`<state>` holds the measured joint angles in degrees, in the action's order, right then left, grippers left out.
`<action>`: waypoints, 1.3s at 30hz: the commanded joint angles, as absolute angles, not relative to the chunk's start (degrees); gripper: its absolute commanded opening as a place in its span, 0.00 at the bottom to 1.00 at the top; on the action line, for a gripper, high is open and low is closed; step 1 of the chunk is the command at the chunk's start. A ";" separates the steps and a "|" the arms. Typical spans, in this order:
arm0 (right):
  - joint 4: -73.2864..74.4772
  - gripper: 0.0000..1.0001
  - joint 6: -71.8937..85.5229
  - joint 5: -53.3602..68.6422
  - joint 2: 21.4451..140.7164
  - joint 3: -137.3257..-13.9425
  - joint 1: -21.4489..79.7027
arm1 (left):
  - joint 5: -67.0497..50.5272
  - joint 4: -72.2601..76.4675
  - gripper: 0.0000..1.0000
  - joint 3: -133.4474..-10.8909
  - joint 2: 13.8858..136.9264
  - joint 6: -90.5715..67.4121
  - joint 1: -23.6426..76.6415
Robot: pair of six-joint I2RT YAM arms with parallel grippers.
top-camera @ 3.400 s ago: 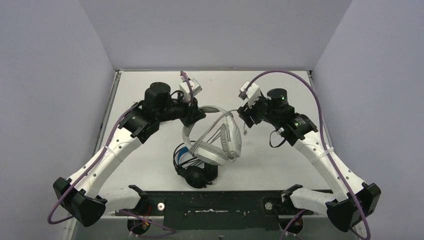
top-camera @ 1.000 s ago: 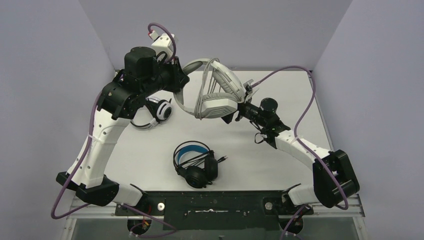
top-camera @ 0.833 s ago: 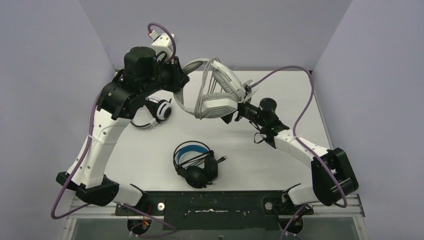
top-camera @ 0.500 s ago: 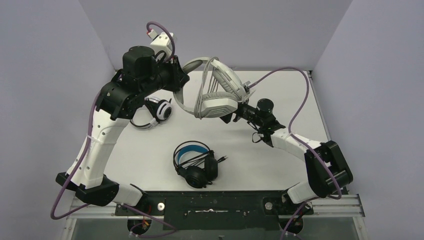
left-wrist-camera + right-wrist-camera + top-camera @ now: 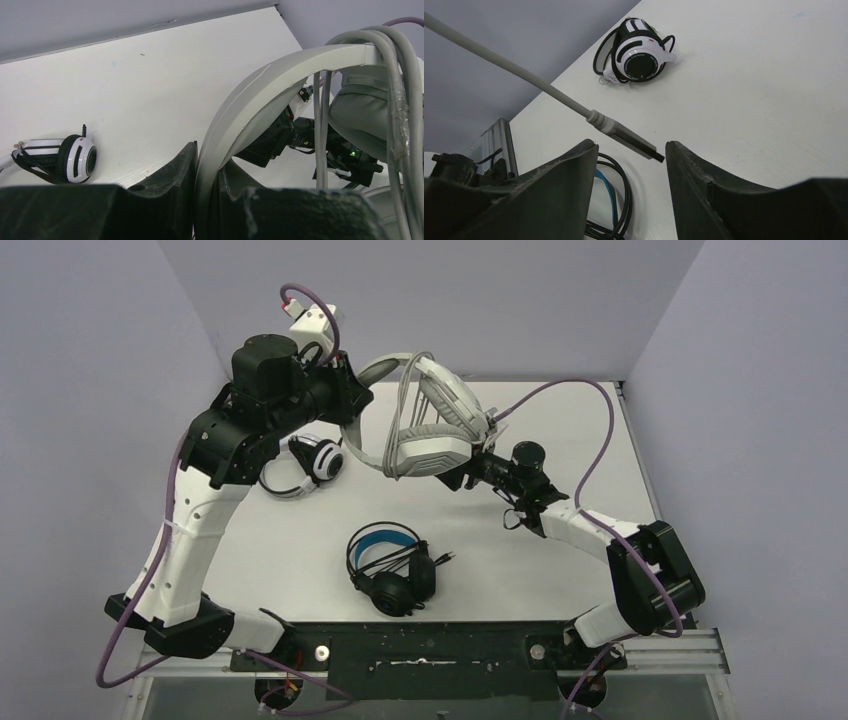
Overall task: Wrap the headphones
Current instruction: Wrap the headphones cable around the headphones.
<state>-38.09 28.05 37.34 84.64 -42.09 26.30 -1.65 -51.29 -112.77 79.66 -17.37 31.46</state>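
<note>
Three headsets are in view, and only one is off the desk point(image 5: 300, 540). At far left the left arm rears high, elbow up, with the left gripper point(image 5: 350, 408) clamped on the headband point(image 5: 260, 85) of the grey-white headset point(image 5: 430, 445). It holds that headset in the air over the far middle of the desk. Beneath the arm, a white headset with black cup centres point(image 5: 318, 460) lies on the desk. A black headset with a blue-lined band point(image 5: 390, 570) sits near centre, well apart from both grippers.

Several strands of pale cable point(image 5: 395, 75) already cross the raised headband, so the winding looks well along, with the loose end left to deal with.

That end decides the next move. The plug point(image 5: 624, 135) hangs in the gap of the right gripper point(image 5: 631, 147), whose fingers stand apart on either side and touch nothing. Its long axis slants across the gap, cable trailing up and to the left, tip pointing toward the right-hand finger. The right arm is plainly the lower one. It stretches low from its base at near right, forearm angled toward the far left, wrist tucked just under the hanging ear cup.
</note>
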 commanded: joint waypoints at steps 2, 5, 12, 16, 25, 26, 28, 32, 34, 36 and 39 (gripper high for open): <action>-40.79 0.48 27.62 38.80 81.90 -42.78 26.50 | -2.41 -45.77 0.00 -115.42 76.81 -20.13 31.11; -41.34 0.53 28.07 38.96 82.09 -42.57 26.58 | -2.49 -45.91 0.00 -115.40 76.73 -20.12 31.11; -42.28 0.61 27.92 38.67 82.25 -42.34 27.49 | -2.52 -45.94 0.00 -115.32 76.29 -20.13 31.11; -42.29 0.63 27.26 38.44 82.26 -42.45 27.97 | -2.63 -45.89 0.00 -115.23 76.20 -20.26 31.11; -38.58 0.68 24.11 36.00 80.80 -42.45 27.42 | -3.45 -45.87 0.00 -114.55 75.89 -20.64 31.11; -37.99 0.69 23.47 35.76 80.45 -42.52 27.20 | -3.63 -45.76 0.00 -114.40 75.81 -20.77 31.11; -36.23 0.70 21.84 35.21 79.74 -42.77 26.86 | -3.78 -45.62 0.00 -114.24 75.73 -20.88 31.11; -34.49 0.74 20.18 34.69 79.14 -43.49 26.71 | -4.04 -45.43 0.00 -114.26 75.85 -21.03 31.11; -35.38 0.75 20.24 35.35 79.45 -43.73 26.88 | -4.28 -45.12 0.00 -114.05 75.81 -21.07 31.11; -36.43 0.75 20.19 36.40 79.61 -43.89 27.12 | -4.43 -44.79 0.00 -113.85 75.76 -21.21 31.11; -40.03 0.74 20.28 38.17 79.67 -43.60 27.25 | -4.47 -44.74 0.00 -113.74 75.88 -21.28 31.11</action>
<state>-33.28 21.89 36.51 81.19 -42.09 27.00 -2.48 -51.86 -112.75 78.32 -18.04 31.40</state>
